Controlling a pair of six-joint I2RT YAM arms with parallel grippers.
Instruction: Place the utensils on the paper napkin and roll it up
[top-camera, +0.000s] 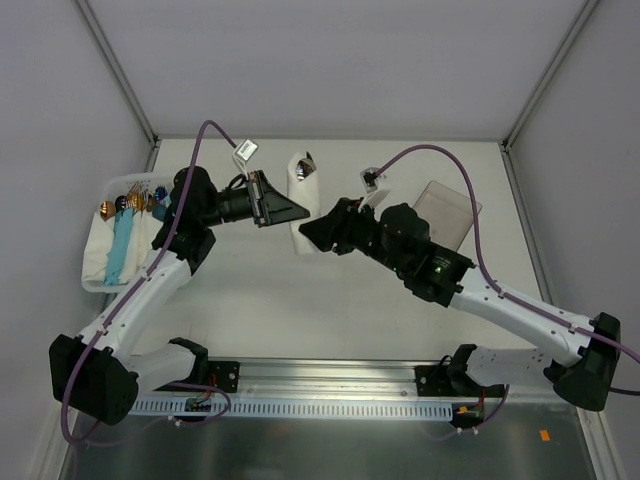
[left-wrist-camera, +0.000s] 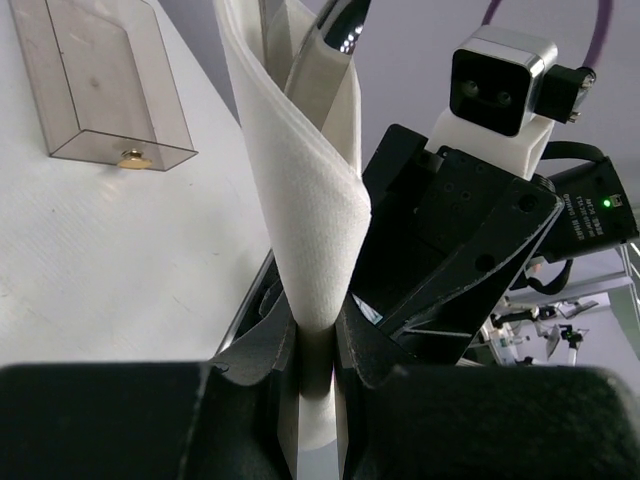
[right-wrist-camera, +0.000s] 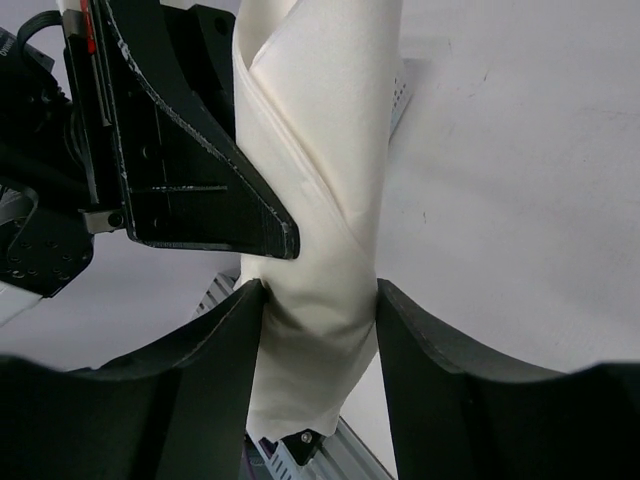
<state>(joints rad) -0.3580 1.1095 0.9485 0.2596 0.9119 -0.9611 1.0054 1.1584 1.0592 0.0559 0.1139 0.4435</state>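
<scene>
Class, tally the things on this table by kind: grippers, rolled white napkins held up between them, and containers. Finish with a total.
Grippers: 2 (left gripper, right gripper)
White napkin roll: 1
Containers: 2 (clear plastic box, white tray)
Total: 5

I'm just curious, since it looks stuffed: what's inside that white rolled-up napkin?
A shiny metal utensil end pokes out of the paper napkin at its open top. Whatever else is inside is hidden by the wrapped paper.
</scene>
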